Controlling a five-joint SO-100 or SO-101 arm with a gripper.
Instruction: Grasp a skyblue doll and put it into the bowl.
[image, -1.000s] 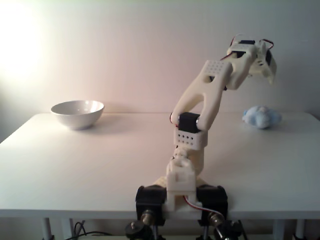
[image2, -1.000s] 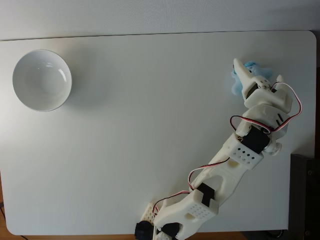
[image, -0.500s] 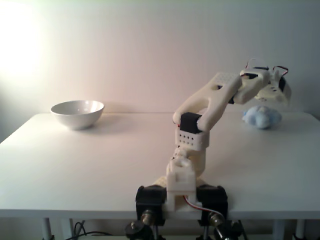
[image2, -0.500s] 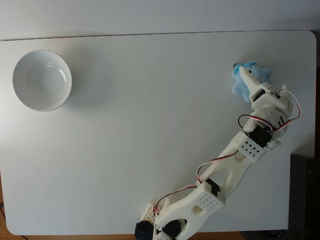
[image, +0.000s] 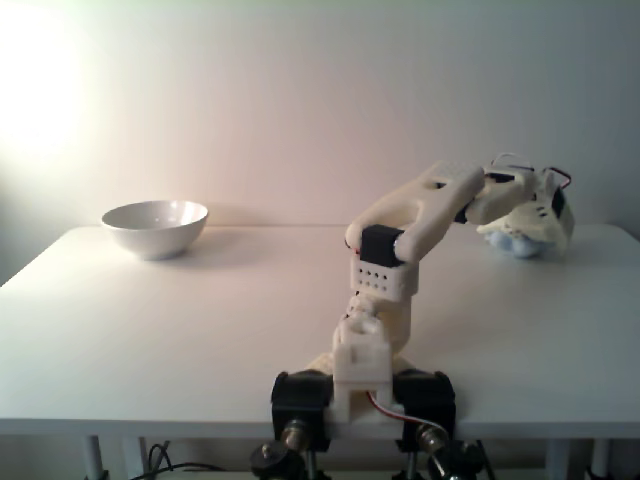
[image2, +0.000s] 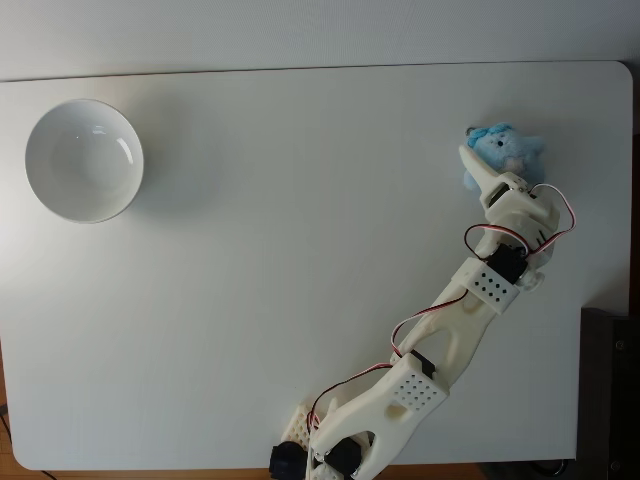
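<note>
**Arm reaches the doll at the table's far corner**

A white table (image2: 300, 250) fills the top-down fixed view. The bowl (image2: 84, 160) sits at about ten o'clock, near the left edge, upright. The doll (image2: 503, 152), a pale blue fluffy lump, lies at about two o'clock, close to the right edge, well apart from the bowl.

The arm's base is clamped at six o'clock on the near edge. The arm stretches from there toward two o'clock. The gripper (image2: 484, 172) is at the doll's near side. One white finger (image2: 475, 166) lies along the doll's left flank, touching or just beside it. The other finger is hidden, so whether the pincer is spread or closed cannot be told.

In the front-facing fixed view, the bowl (image: 155, 228) stands at far left on the table (image: 200, 320). The gripper (image: 530, 222) is low at far right, covering most of the doll (image: 510, 243), of which a blue sliver shows beneath it.
</note>
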